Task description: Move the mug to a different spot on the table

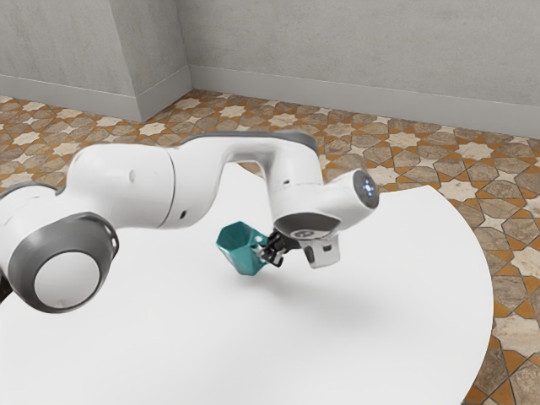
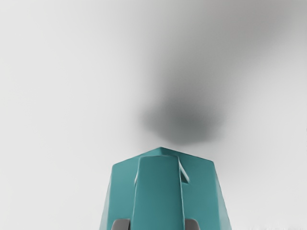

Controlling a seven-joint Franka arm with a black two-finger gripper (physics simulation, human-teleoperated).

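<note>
A teal faceted mug (image 1: 242, 248) hangs tilted above the white table (image 1: 354, 337), its opening turned toward the exterior view's upper left. My black gripper (image 1: 273, 251) is shut on the mug's side nearest the hand. In the wrist view the mug (image 2: 165, 191) sits just under the hand, with its handle ridge running up the middle and grey fingertips (image 2: 121, 224) at either side of its base. The mug's dark shadow (image 2: 184, 120) lies on the table beyond it.
The round white table's edge (image 1: 485, 278) curves along the exterior view's right, with patterned tile floor (image 1: 405, 143) beyond. My own white arm (image 1: 152, 194) spans the exterior view's left half above the table.
</note>
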